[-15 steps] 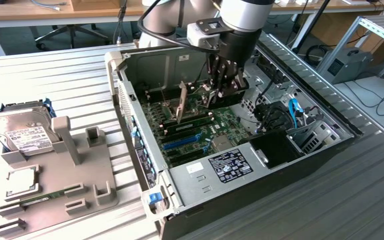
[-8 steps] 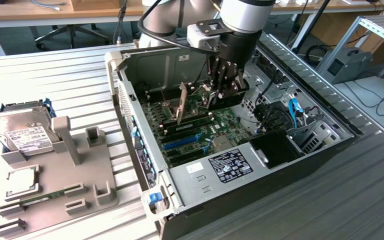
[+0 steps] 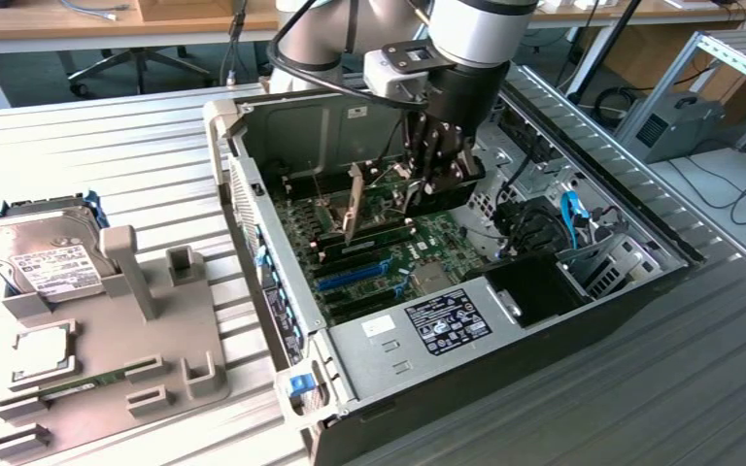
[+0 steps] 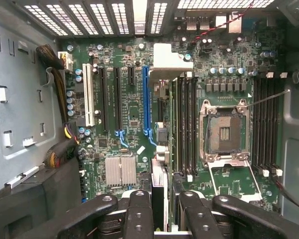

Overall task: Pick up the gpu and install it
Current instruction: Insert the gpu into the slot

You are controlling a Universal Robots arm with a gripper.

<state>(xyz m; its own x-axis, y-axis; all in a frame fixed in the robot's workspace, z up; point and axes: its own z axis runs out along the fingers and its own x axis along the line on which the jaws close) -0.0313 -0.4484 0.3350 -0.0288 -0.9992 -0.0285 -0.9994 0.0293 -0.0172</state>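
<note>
While the hand (image 3: 431, 180) hung inside the open computer case (image 3: 269, 282), its fingers (image 4: 139, 214) were closed on the gpu (image 4: 159, 191), held edge-down just above the motherboard (image 4: 134, 99). Below the hand lay the blue slot (image 4: 145, 97), with the empty processor socket (image 4: 228, 132) beside it. Well apart from the hand, outside the case, a hard drive (image 3: 47, 260) sat on the desk (image 3: 88, 146).
</note>
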